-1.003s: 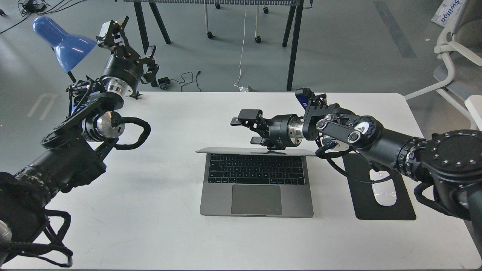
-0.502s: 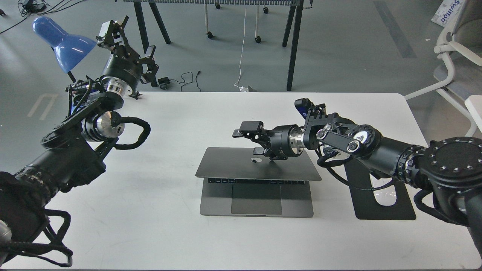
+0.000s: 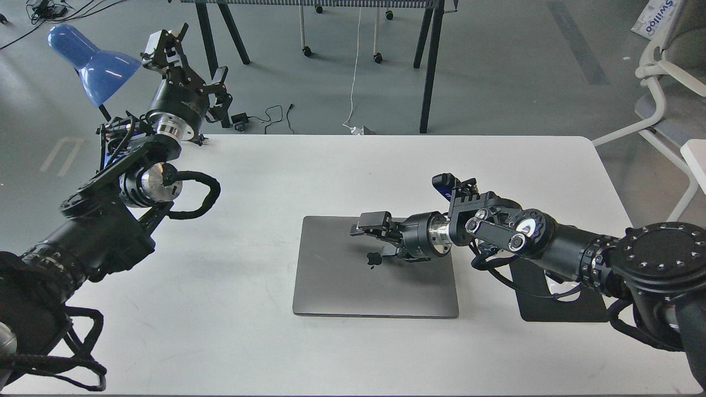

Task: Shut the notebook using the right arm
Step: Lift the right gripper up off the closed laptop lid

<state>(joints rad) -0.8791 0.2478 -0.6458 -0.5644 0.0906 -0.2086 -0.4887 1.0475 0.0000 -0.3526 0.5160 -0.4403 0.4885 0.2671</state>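
The notebook (image 3: 342, 281) lies shut and flat on the white table (image 3: 220, 342), with its grey lid up and the dark apple logo (image 3: 375, 258) showing. My right arm (image 3: 513, 237) reaches in from the right, low over the lid. My right gripper (image 3: 376, 237) is open and holds nothing; it sits on or just above the far middle of the lid, beside the logo. My left gripper (image 3: 193, 60) is open and empty, raised beyond the table's far left corner, far from the notebook.
A black mouse pad (image 3: 551, 311) lies right of the notebook, mostly under my right arm, with a sliver of a white mouse (image 3: 569, 295) showing. A blue desk lamp (image 3: 94, 60) stands at the far left. Table legs and cables are on the floor behind.
The notebook's lid has gone from upright through half-closed to fully flat. My right gripper moved down and towards me with it. The left arm has not moved.
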